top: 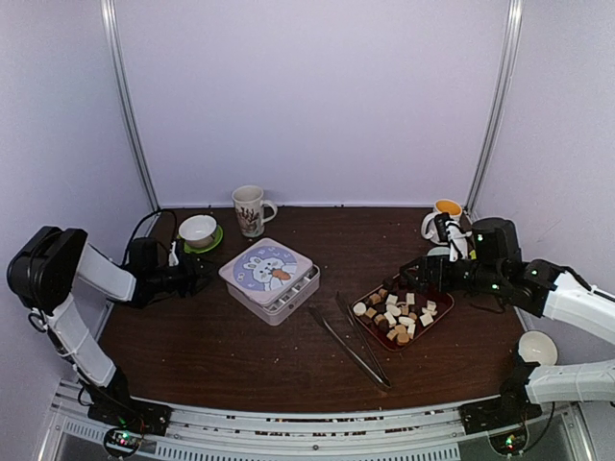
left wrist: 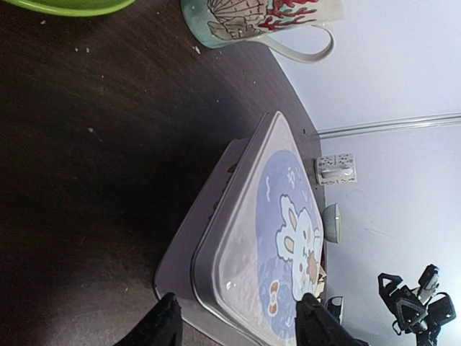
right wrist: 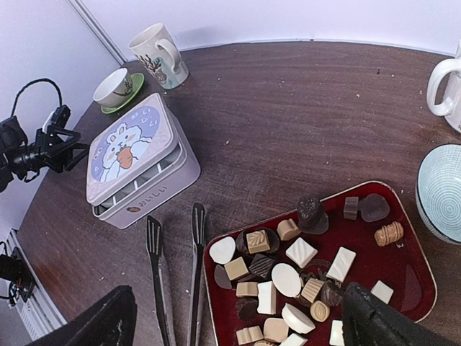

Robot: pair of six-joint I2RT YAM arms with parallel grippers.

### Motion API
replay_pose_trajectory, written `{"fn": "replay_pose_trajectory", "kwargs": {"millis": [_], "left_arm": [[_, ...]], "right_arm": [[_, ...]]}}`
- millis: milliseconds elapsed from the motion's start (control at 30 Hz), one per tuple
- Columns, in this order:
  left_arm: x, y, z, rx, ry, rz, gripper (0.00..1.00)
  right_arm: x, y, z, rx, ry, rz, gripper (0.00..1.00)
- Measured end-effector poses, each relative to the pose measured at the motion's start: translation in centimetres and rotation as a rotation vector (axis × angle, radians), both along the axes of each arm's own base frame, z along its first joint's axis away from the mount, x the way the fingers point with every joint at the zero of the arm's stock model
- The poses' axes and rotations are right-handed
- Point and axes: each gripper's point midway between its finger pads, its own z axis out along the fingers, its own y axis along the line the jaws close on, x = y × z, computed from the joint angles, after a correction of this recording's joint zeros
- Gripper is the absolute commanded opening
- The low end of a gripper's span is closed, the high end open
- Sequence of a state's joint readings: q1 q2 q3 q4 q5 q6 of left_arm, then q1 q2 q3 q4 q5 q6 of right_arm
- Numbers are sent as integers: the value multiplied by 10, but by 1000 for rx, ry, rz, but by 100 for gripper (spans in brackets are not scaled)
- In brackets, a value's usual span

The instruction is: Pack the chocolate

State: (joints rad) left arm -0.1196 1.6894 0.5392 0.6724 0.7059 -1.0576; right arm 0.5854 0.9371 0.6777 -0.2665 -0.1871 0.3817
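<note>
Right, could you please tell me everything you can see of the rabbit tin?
The tin is a pale lilac, square, round-cornered box, seemingly metal, resting on the dark wooden table left of centre. Its lid bears a blue circle with a white cartoon rabbit holding something orange. The lid sits squarely on the base, which has a row of slotted openings in its side wall. The open left hand faces one corner, apparently not touching.
</note>
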Motion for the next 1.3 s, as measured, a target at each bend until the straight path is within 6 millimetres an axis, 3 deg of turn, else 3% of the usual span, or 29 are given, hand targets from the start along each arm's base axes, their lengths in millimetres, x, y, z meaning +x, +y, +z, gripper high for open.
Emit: {"fn": "replay_pose_trajectory", "kwargs": {"millis": [300,500,900,1100,1300], "left_arm": [[12,-14,-19,-60,20,-12,43],[16,-17,-28,-97,32,-2,43],[32,-25,-19,-118,-13,-13,41],[33,-29,-19,-116,-17,-22,25],[34,-31,-10,-140,-48,-30,15]], "right_arm": [[-1,1,-1,5,5,0,100],[-1,1,-1,5,5,0,100],[-1,1,-1,5,5,0,100],[0,2,-3,0,11,1,100],[0,2,-3,0,12,1,100]]}}
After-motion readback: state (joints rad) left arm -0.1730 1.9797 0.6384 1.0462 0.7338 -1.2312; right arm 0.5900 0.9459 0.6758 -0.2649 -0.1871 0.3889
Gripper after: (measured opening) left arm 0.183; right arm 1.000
